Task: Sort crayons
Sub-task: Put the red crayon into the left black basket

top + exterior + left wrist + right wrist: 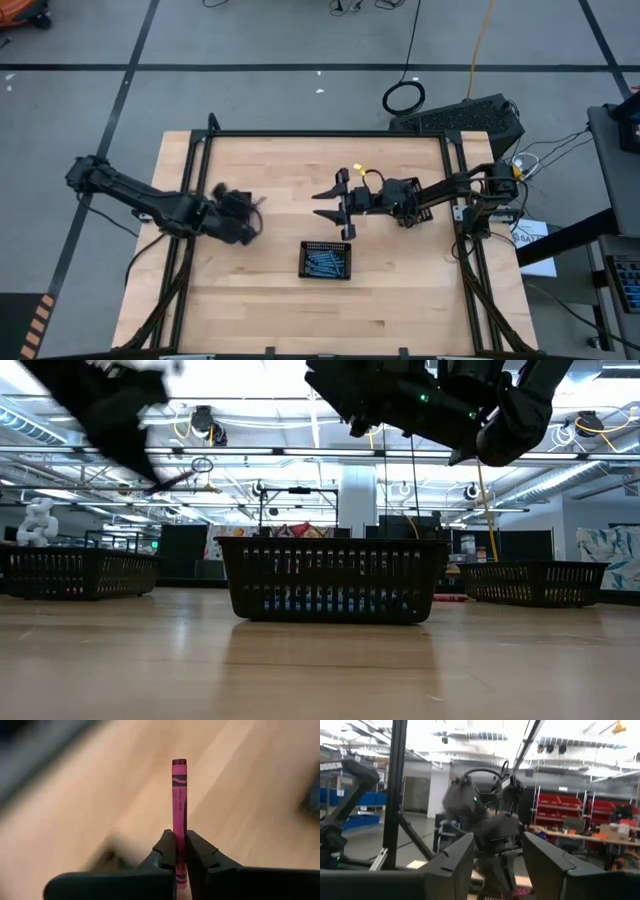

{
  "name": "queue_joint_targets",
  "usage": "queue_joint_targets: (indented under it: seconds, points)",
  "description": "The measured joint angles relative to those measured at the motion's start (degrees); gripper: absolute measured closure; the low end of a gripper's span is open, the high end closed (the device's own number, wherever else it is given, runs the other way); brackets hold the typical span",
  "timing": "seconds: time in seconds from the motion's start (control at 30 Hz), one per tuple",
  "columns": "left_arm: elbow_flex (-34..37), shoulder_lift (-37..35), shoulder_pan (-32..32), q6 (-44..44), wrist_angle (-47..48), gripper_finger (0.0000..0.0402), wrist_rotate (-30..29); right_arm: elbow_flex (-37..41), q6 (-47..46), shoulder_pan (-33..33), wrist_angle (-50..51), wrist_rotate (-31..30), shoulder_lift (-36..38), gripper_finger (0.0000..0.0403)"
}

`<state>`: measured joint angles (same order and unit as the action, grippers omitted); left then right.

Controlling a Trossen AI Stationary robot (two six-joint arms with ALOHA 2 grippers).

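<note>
The left gripper [180, 851] was shut tight on a pink crayon [179, 805], up above the wooden table [250, 310]. The right gripper [335, 205] had its jaws partly open, holding nothing, just behind the black tray [326, 260] of blue crayons [327, 263]

A light wooden tabletop [250, 300] with a black frame around it stands on a grey floor [250, 40] marked with dark lines. A small black mesh tray [326, 260] sits near the middle of the tabletop. From table height, two more black mesh baskets show farther back, one on the left [75, 572] and one on the right [535, 582]. A coiled black cable [404, 97] lies on the floor beyond the tabletop.
</note>
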<state>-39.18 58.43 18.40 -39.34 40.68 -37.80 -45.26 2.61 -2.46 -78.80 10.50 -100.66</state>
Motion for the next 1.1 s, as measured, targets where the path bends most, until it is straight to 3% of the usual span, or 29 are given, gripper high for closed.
queue_joint_targets:
  seconds: [0.1, 0.2, 0.53, 0.73, 0.83, 0.93, 1.1]
  points:
    - [0.3, -1.9, 0.5, -22.0, 18.7, 0.0389, 7.7, 0.0, -0.2, 0.0, 1.9, 0.0, 0.0, 0.025]
    - [2.3, -2.4, 1.6, -36.1, 26.6, 0.0389, 12.7, 0.0, -0.2, 0.0, 2.8, 0.0, 0.0, 0.0253]
    - [4.0, -2.3, -2.5, -40.6, 22.0, 0.038, 13.8, 0.0, -1.0, 0.0, 2.5, 0.1, 0.1, 0.0254]
    - [4.0, -1.8, -5.9, -37.3, 21.4, 0.0303, 18.5, 0.0, -3.0, 0.1, 6.0, 0.4, 2.3, 0.0253]
    - [4.0, -1.9, -6.7, -35.7, 21.5, 0.0258, 19.9, 0.0, -1.8, 0.2, 16.4, 3.7, 6.5, 0.0253]
    - [3.6, -2.5, -7.3, -32.7, 22.0, 0.0226, 21.3, 0.0, 0.4, 0.2, 34.1, 4.4, 13.4, 0.0255]
    - [1.0, -2.6, -7.5, -25.8, 17.5, 0.021, 16.0, 0.0, -1.1, -0.2, 66.2, -5.2, 22.0, 0.0258]
